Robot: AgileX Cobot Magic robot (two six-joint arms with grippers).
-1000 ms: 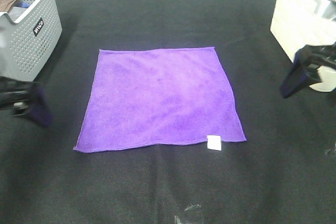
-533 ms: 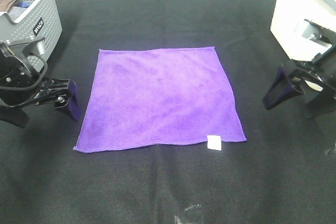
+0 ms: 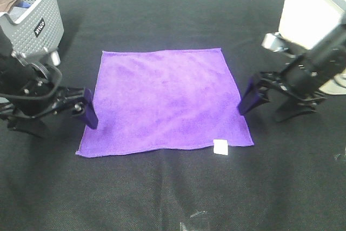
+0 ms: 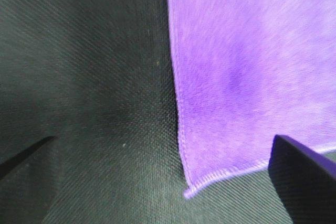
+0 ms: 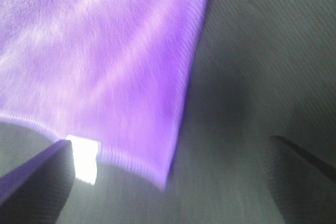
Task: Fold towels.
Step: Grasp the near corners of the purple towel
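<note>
Purple and fuzzy, our towel [image 3: 166, 101] lies flat and square on the black table [image 3: 162, 198], its white tag [image 3: 220, 147] at the near right corner. We hold the left gripper [image 3: 60, 121] at its left hem and the right gripper [image 3: 265, 111] at its right hem, both with jaws wide apart. Each wrist view shows a near corner between the fingers [image 4: 304, 182], so we judge both arms equally close for pinching those corners and folding toward the far edge.
</note>
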